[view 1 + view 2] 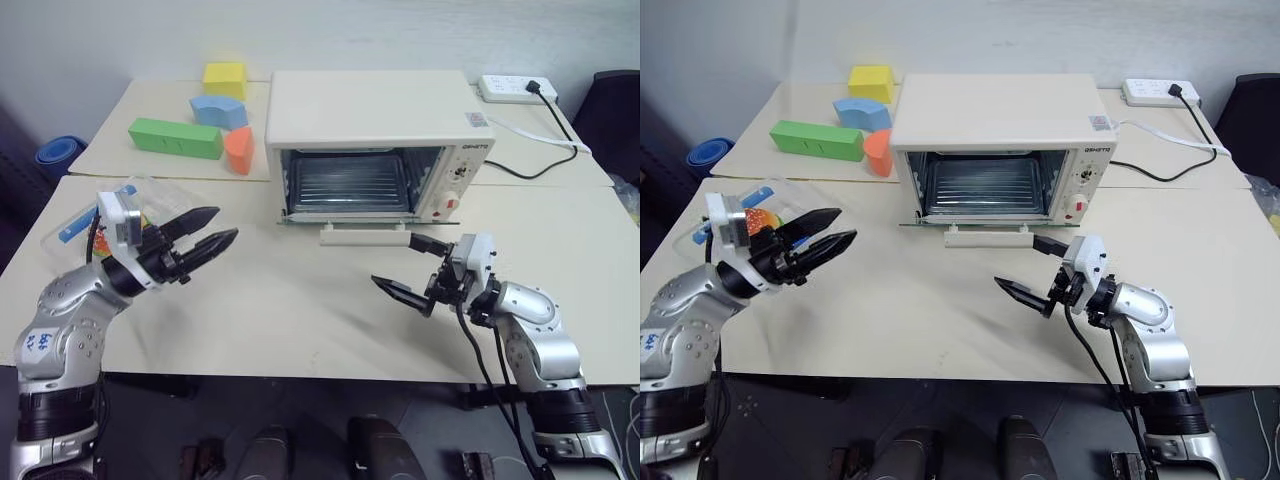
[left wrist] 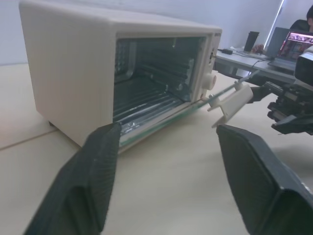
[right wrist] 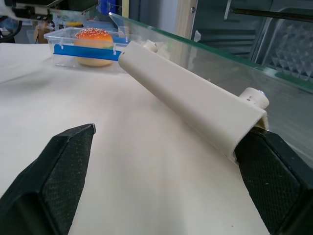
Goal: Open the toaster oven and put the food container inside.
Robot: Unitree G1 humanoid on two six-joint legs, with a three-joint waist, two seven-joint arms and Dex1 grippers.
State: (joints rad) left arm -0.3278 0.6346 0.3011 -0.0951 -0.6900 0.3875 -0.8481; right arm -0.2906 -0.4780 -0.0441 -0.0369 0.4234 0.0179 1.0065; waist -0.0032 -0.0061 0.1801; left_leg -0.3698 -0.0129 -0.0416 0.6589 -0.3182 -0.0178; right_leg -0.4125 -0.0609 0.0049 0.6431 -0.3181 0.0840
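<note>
Door point(image 1: 365, 236) of the toaster oven point(image 1: 370, 140) is partly open; both hands, left hand point(image 1: 205, 243) and right hand point(image 1: 412, 268), are spread and empty, so you next push the door fully down.

The oven point(image 1: 375, 130) stands mid-table point(image 1: 300, 310), its door point(image 1: 365, 222) partly lowered in front with the handle point(image 1: 362, 236) at the near edge. The container point(image 1: 760, 215) lies at the table's left, behind the left gripper point(image 1: 205, 230). The right gripper point(image 1: 405, 268) sits at the handle's right end, perhaps touching. Blocks point(image 1: 205, 120) lie behind, left of the oven; a power strip point(image 1: 512, 88) behind right.
</note>
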